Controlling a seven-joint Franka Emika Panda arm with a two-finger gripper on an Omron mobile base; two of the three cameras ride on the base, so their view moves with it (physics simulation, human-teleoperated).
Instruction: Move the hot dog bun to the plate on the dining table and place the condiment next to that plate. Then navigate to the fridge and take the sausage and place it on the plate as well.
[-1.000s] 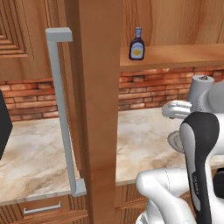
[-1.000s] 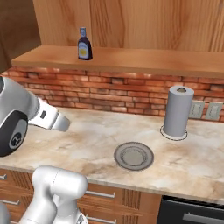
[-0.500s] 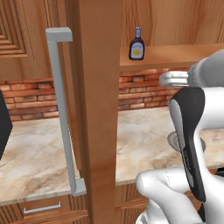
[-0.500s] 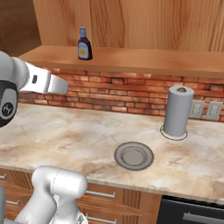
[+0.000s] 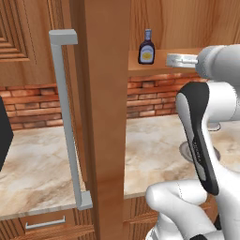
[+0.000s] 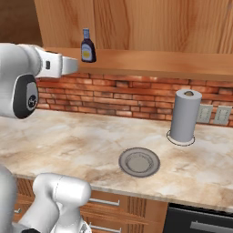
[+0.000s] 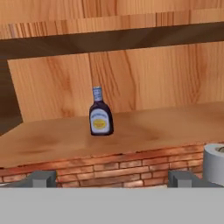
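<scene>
Counter (image 6: 68, 141) of veined marble below, brick backsplash behind, wooden shelf (image 6: 159, 61) above it. Grey paper-towel roll (image 6: 184, 116) upright near the wall, round grey plate (image 6: 139, 162) lying flat nearer the front edge; neither belongs to the task. Condiment (image 7: 101, 114) upright on the shelf, close to its front edge, nothing touching it; same bottle seen at (image 5: 146, 48) and (image 6: 87, 46). Gripper (image 7: 111, 178) raised to about shelf height, aimed at the bottle but well apart from it, fingers spread wide, holding nothing.

Handling, as judgement: small, rigid, probably light; smooth rounded body likely slippery, tall for its base so easily tipped by a nudge from one finger. Best hold judged across the broad labelled belly, fingers either side and level, low enough to stay near the centre of mass. Narrow neck and cap judged poor: less contact, more swing. Closing gently but fully before lifting clear of the shelf advised.
</scene>
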